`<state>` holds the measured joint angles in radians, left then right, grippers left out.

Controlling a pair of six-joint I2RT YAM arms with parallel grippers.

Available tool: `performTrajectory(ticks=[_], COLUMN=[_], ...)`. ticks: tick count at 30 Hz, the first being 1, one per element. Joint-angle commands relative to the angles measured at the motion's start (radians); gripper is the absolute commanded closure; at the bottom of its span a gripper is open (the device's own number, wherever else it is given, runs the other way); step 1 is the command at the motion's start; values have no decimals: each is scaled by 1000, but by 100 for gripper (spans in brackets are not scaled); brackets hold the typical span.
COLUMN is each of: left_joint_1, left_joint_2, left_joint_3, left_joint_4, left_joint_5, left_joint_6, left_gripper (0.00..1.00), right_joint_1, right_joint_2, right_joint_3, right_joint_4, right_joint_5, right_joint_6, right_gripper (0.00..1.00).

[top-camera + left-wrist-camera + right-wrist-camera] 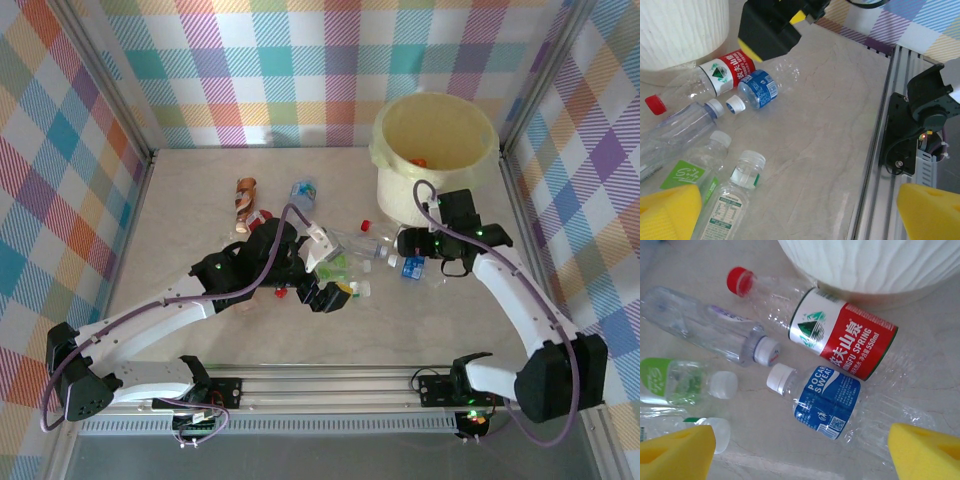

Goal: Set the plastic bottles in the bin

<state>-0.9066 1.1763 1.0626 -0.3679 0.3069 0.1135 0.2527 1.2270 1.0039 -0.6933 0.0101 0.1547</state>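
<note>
Five plastic bottles (755, 347) lie on the table (690, 260) by the one bin (875, 265): one red-labelled bottle (842, 332) just beside its wall, one blue-labelled bottle (827, 402) next to that, and three clearer ones near. The right gripper (800, 455) hovers above them, jaws wide and empty; the left gripper (800, 215) also gapes open

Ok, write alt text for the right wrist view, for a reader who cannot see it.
The right gripper hangs open over a blue-labelled bottle lying on the table. A red-labelled bottle lies beside it at the foot of the ribbed bin; other clear bottles lie left.
</note>
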Motion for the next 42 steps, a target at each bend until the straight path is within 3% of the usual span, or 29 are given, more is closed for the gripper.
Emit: performTrajectory(ticks=[1,14,26,33,42], left_joint_1=[2,2,-2,-3,-5], left_joint_2=[3,11,26,30,26], left_joint_3=[37,45,46,49,48], left_joint_4=[-15,-24,-30,-32,-33], left_joint_5=[50,75,57,58,44], left_joint_6=[6,7,9,9,9], left_gripper=[0,0,0,0,0], right_joint_1=[2,2,86,112,161], right_joint_2=[62,231,316,292,375], right_joint_3=[-5,-30,41,27,27], right_joint_4=[-11,43,-125,-178,-146], right_joint_5=[-5,37,152,149,134], right_joint_6=[-25,-29,3,22,34], right_gripper=[11,10,9,10,12])
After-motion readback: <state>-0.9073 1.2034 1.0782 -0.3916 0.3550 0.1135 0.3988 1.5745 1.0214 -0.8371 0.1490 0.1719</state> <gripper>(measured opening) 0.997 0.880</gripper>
